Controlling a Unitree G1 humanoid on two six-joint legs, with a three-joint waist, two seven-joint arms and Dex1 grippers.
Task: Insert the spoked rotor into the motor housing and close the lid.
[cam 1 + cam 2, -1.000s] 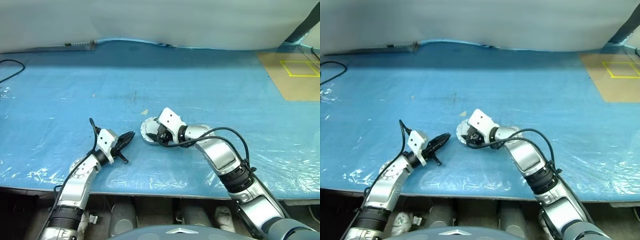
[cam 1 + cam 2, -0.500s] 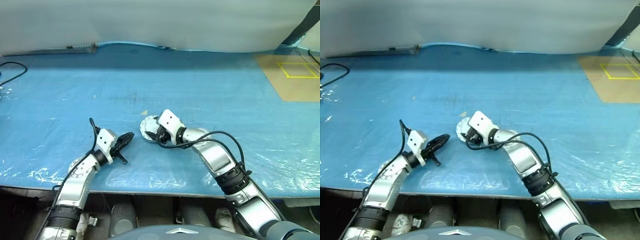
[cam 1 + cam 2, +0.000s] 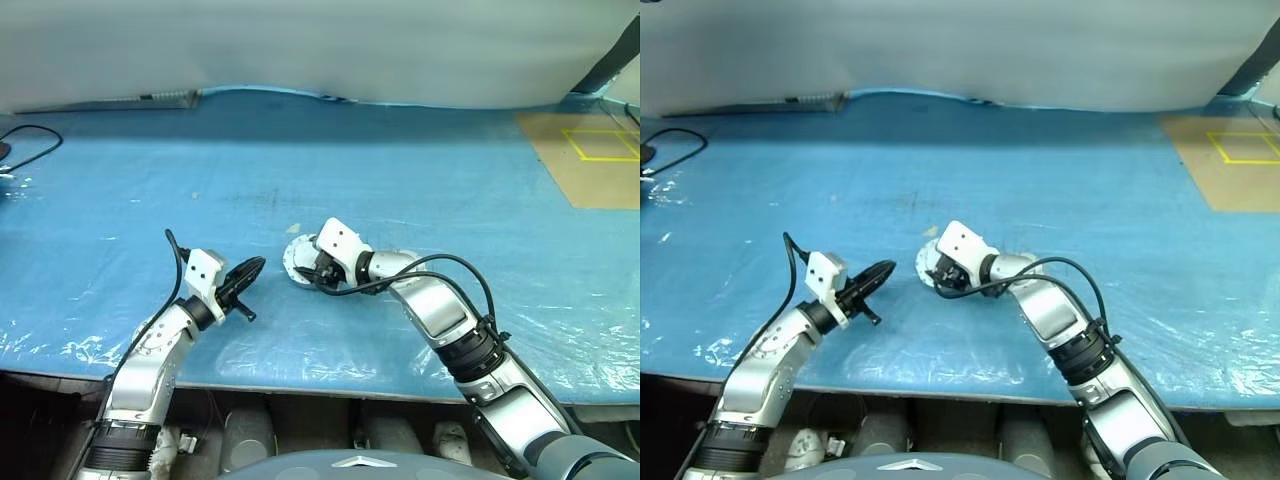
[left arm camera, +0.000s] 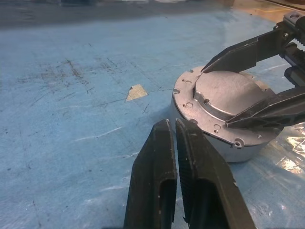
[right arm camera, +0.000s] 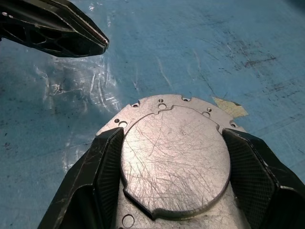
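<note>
While the left tool (image 4: 172,125) sits pinched together, the right tool (image 5: 171,152) clamps the one lid (image 5: 174,160).

- A wide flat surface (image 3: 420,180) covered with a blue plastic sheet, scuffed and wrinkled towards its near edge.
- A round grey metal motor housing (image 4: 224,112) rests on the sheet near the middle, with its plain grey lid (image 5: 174,160) closed on top.
- A small tan scrap (image 4: 137,92) lies just beside the housing.
- A tan board with yellow lines (image 3: 590,155) lies at the far right.
- A black cable (image 3: 30,145) loops at the far left.
</note>
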